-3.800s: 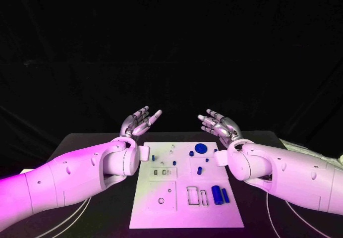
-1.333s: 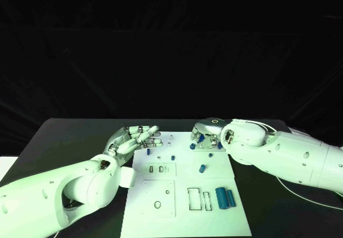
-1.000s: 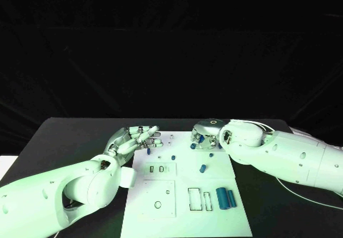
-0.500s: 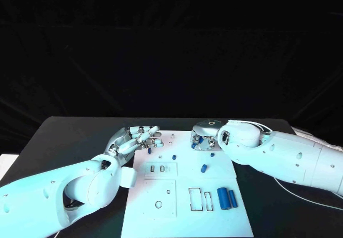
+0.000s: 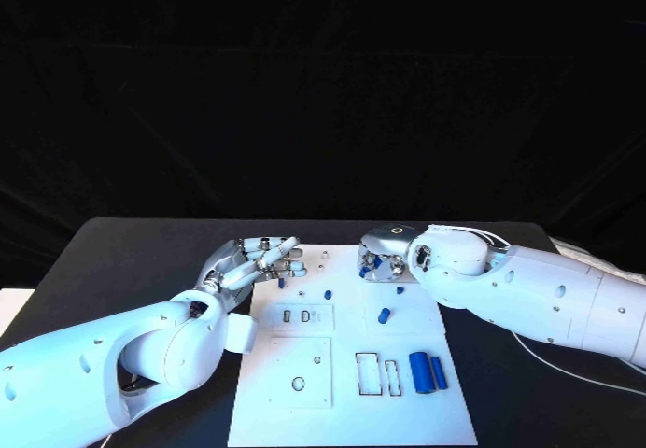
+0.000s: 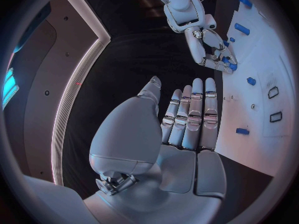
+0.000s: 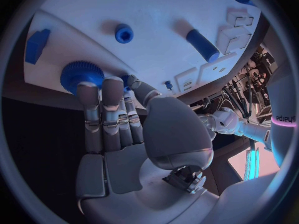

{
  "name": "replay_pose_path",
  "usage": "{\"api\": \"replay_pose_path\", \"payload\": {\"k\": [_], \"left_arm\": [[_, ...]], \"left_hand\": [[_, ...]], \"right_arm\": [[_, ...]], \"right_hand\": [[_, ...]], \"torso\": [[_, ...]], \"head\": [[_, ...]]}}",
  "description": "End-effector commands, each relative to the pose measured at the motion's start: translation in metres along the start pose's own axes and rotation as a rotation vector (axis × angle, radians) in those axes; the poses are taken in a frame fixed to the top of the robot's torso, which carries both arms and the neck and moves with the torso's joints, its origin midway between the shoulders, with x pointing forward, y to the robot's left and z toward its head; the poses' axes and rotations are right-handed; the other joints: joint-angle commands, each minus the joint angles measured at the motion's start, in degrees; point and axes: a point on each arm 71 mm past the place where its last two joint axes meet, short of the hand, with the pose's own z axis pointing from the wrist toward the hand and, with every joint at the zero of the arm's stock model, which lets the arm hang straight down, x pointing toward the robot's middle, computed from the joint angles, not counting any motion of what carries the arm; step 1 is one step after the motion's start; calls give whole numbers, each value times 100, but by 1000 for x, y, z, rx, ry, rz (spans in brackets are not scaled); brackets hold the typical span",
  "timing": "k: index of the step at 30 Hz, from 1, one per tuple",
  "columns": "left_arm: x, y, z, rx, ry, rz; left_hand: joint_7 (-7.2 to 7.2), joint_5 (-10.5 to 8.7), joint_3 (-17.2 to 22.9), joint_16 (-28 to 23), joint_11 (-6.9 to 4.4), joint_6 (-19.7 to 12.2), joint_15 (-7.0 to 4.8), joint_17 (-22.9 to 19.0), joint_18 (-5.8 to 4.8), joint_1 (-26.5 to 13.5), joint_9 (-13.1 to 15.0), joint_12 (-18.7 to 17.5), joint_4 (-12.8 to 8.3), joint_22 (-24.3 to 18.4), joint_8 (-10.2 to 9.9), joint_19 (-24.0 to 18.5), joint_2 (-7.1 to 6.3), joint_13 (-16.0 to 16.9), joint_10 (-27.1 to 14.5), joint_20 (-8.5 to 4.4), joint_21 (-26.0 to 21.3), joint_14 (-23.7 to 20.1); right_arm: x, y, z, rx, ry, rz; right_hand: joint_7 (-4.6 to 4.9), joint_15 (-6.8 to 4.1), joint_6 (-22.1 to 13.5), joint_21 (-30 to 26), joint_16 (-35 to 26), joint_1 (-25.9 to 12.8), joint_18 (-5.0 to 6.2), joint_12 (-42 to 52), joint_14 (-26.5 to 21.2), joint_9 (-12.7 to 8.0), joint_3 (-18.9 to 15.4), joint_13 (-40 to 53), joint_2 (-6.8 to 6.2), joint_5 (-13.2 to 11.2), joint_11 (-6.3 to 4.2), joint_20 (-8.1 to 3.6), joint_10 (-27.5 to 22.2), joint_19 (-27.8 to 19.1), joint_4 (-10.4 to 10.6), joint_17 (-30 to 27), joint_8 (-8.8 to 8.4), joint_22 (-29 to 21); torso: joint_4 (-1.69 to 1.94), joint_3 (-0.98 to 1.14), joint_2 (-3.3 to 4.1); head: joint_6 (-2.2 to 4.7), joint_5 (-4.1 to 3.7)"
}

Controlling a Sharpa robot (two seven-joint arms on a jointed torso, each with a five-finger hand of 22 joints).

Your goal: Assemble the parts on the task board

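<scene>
Black cloth is seen behind a black table (image 5: 134, 252), on which the white task board (image 5: 350, 392) lies lengthwise between the two arms. The right hand (image 5: 381, 265) is lowered over the board's far right corner, and its thumb and fingertips (image 7: 87, 90) are brought down by a small blue part beside the blue gear (image 7: 81, 73) that sits at the board's edge. Whether the small part is actually pinched or only touched cannot be told, though the thumb's tip is seen beside the fingers. The left hand (image 5: 256, 264) is held at the board's far left edge with its fingers extended side by side and nothing in them, as is confirmed in the left wrist view.

Other blue parts are distributed over the board: a short peg (image 5: 384, 315) near the middle and two cylinders (image 5: 427, 371) lying side by side near the right edge. The gear is judged to be light, rigid plastic; its toothed rim should give good purchase, so it is best taken across its rim between thumb and fingertips. The smooth cylinders may be expected to roll and are better pinched across their middle.
</scene>
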Motion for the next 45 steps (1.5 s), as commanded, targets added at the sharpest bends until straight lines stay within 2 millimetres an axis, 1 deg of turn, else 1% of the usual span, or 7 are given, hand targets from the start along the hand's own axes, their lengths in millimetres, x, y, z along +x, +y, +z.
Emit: {"api": "replay_pose_path", "payload": {"k": [1, 10, 17, 25, 27, 30, 45], "left_arm": [[1, -1, 0, 4, 20, -6], [0, -1, 1, 2, 19, -5], [1, -1, 1, 2, 28, -10], [2, -1, 0, 1, 35, -13], [2, -1, 0, 1, 37, -13], [3, -1, 0, 0, 39, -14], [7, -1, 0, -6, 58, -23]], "left_hand": [[22, -34, -4, -19, 8, 27, 13, 6, 70, -1, -6, -34, -16, -10, -25, 42, 20, 2, 26, -14, -1, 32], [22, -34, -4, -19, 8, 27, 13, 6, 70, -1, -6, -34, -16, -10, -25, 42, 20, 2, 26, -14, -1, 32], [25, -33, -9, -25, 10, 27, 14, 12, 70, -2, -6, -40, -21, -14, -30, 44, 21, 1, 27, -14, -4, 34], [25, -33, -9, -25, 10, 27, 14, 12, 70, -2, -6, -40, -21, -14, -30, 44, 21, 1, 27, -14, -4, 34], [25, -33, -9, -25, 10, 27, 14, 12, 70, -2, -6, -40, -21, -14, -30, 44, 21, 1, 27, -14, -4, 34], [25, -33, -9, -25, 10, 27, 14, 12, 70, -2, -6, -40, -21, -14, -30, 44, 21, 1, 27, -14, -4, 34], [28, -31, -15, -36, 14, 20, 17, 20, 69, -1, -8, -56, -30, -20, -42, 47, 27, -1, 20, -12, -12, 34]], "right_arm": [[-9, 1, -3, -1, -132, 25], [-20, 10, -3, -1, -256, 74], [-23, 19, 10, -6, -274, 87], [-21, 27, 27, -3, -260, 80], [-20, 28, 30, -1, -253, 78], [-19, 29, 35, 7, -242, 72], [-16, 37, 45, 33, -213, 38]], "right_hand": [[-18, -42, 91, 162, 195, 134, -74, 19, 153, 58, 118, 14, 111, -82, -20, -12, 96, 90, 10, 190, 55, 219], [6, -31, 108, 306, 350, 165, -89, -44, 103, 69, 310, 3, 20, -78, -12, -13, 123, 79, 29, 286, 22, 358], [19, -15, 91, 352, 404, 126, -92, -67, 74, 67, 378, -2, -32, -115, 8, 2, 84, 51, 85, 309, -11, 397], [25, -7, 70, 372, 442, 103, -92, -75, 62, 63, 408, -5, -65, -139, 19, 11, 46, 34, 119, 334, -32, 413], [26, -7, 70, 373, 443, 102, -92, -75, 62, 63, 409, -5, -66, -140, 20, 11, 44, 34, 120, 334, -33, 413], [29, -4, 61, 379, 449, 97, -92, -76, 57, 61, 420, -6, -75, -143, 23, 14, 31, 28, 130, 333, -40, 417], [33, 3, 55, 404, 501, 76, -93, -70, 51, 61, 434, -3, -133, -151, 29, 23, 12, 19, 151, 376, -49, 442]], "torso": [[9, -4, 7], [18, -13, 22], [41, -24, 34], [50, -29, 64], [51, -23, 70], [62, -31, 84], [68, -34, 102]], "head": [[14, -4], [64, 18], [93, 13], [119, 24], [113, 33], [117, 30], [98, 21]]}}
